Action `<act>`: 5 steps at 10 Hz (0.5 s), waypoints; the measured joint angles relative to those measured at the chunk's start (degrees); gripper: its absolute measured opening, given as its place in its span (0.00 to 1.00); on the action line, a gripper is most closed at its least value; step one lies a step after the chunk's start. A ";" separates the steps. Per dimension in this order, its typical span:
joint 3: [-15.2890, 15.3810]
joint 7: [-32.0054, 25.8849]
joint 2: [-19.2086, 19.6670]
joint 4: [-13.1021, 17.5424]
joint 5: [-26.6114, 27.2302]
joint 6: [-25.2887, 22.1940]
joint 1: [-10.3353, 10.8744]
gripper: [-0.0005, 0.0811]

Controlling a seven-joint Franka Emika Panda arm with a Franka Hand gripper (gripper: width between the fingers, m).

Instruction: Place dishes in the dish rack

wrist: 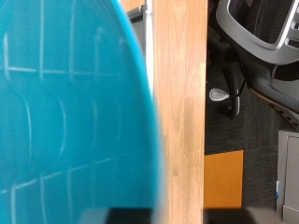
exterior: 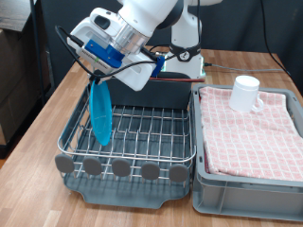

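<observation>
While hanging over the dish rack point(exterior: 142, 142) on the wooden table point(exterior: 47, 113), grips the light-blue plate point(exterior: 100, 113) on edge, upright, lower rim down among the rack's wires near the exterior view's left. Jaws closed on the plate's upper rim, gripper point(exterior: 98, 79) just above. Fills the left half of the wrist view, that plate point(wrist: 65, 112). Sits apart on the pink checked cloth point(exterior: 256, 128) in the grey bin point(exterior: 246, 194), at the exterior view's right: white mug point(exterior: 246, 93).
</observation>
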 joint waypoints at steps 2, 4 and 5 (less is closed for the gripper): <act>0.01 0.02 0.01 0.00 0.00 0.09 0.00 0.38; 0.13 -1.13 0.01 0.04 2.45 0.17 0.00 0.58; 0.25 -3.97 0.00 0.16 7.13 0.71 0.00 0.58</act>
